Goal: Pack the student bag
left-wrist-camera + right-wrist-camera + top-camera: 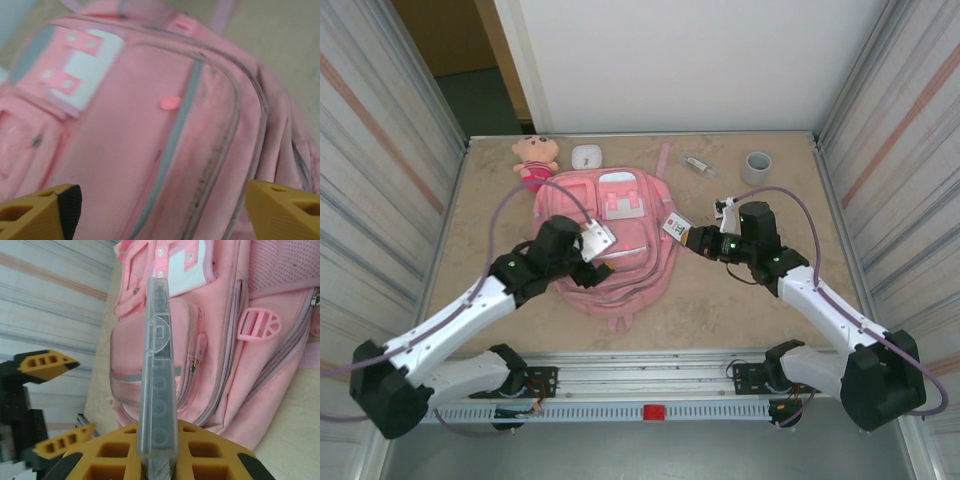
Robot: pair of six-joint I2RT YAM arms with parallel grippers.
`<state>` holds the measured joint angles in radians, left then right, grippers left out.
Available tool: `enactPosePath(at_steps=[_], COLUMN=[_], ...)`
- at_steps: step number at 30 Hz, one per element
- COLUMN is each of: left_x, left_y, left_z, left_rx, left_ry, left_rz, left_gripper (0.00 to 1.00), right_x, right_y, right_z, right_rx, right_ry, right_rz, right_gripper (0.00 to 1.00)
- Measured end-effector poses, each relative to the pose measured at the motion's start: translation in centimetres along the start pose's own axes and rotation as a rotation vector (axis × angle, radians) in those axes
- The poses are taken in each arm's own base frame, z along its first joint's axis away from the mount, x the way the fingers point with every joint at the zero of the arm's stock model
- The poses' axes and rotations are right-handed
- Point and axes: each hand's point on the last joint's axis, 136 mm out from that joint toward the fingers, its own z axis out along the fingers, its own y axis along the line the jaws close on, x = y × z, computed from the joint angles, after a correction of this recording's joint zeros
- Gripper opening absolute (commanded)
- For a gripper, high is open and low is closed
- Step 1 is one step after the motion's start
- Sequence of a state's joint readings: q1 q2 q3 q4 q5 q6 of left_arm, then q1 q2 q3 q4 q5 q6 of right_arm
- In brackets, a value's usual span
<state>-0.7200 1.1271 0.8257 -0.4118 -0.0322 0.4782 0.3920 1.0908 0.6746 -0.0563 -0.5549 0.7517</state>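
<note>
The student bag (610, 245) lies flat in the middle of the table, pink, with its white-trimmed pockets facing up. My left gripper (594, 262) hovers open over the bag's lower left part. In the left wrist view its yellow fingertips (45, 212) stand wide apart above the bag's front panel (165, 125), with nothing between them. My right gripper (697, 238) is at the bag's right edge, shut on a clear flat plastic case (677, 227). The right wrist view has that case (160, 365) edge-on, pinched in the right gripper (160, 462), with the bag (260, 365) behind it.
A small pink plush doll (535, 160) and a white object (586, 156) lie behind the bag. At the back right are a clear wrapped item (698, 165) and a grey cup (757, 167). Corrugated walls close both sides of the table.
</note>
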Motion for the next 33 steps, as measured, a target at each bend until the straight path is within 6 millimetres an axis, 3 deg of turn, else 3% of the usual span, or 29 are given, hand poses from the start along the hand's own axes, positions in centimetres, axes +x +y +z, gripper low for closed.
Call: enactPosePath(at_steps=[7, 15, 19, 25, 29, 33], left_x=[0.9, 1.4, 1.8, 2.3, 0.9, -2.1], left_y=[-0.2, -0.5, 0.5, 0.4, 0.2, -0.5], left_z=[3.2, 5.4, 6.1, 6.7, 5.4, 3.1], left_rx=[0.000, 0.016, -0.018, -0.009, -0.006, 0.002], left_ry=[0.038, 0.061, 0.065, 0.077, 0.016, -0.071], left_rz=[0.177, 0.234, 0.218, 0.188, 0.143, 0.075], left_gripper=[0.94, 0.97, 0.77, 0.34, 0.02, 0.00], right_x=[0.5, 0.7, 1.0, 1.1, 0.4, -0.7], right_y=[-0.2, -0.3, -0.6, -0.8, -1.2, -2.1], right_z=[-0.4, -0.5, -0.5, -0.7, -1.9, -3.8], right_rx=[0.010, 0.012, 0.019, 0.027, 0.035, 0.061], right_ry=[0.009, 0.012, 0.018, 0.012, -0.036, -0.107], right_rz=[0.008, 0.010, 0.016, 0.019, 0.025, 0.052], right_gripper=[0.12, 0.12, 0.11, 0.10, 0.10, 0.10])
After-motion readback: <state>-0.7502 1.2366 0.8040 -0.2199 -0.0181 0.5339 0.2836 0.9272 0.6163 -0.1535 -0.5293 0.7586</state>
